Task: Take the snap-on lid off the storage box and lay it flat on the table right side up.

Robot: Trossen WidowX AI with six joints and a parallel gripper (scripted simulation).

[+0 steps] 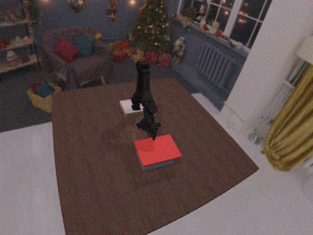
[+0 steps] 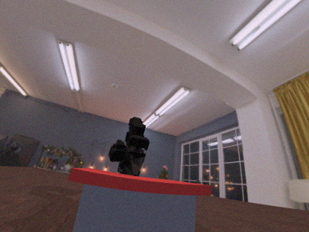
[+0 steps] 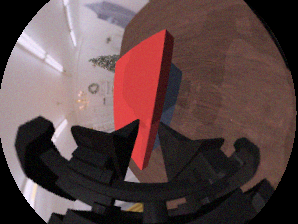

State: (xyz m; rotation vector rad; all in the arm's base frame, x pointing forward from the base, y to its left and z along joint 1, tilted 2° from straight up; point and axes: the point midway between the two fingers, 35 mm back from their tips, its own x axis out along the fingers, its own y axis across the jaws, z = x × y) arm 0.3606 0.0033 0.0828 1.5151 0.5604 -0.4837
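The flat red lid (image 1: 158, 151) (image 2: 141, 184) (image 3: 140, 80) lies on top of the blue-grey storage box (image 1: 159, 165) (image 2: 137, 212) (image 3: 175, 92) and overhangs its walls. My gripper (image 1: 153, 138) (image 3: 148, 123) is shut on the lid's edge on the arm's side, with one finger at the top face and the other at the underside. In the exterior view the fingertips are hidden behind the lid. I cannot tell whether the lid has come loose at that edge. The box stands on the dark wooden table (image 1: 94, 181).
A low block (image 1: 128, 106) with a white top and yellowish sides lies on the table beside the arm (image 1: 143, 83), farther back than the box. The table's front edge runs beyond the box, on the side away from the arm.
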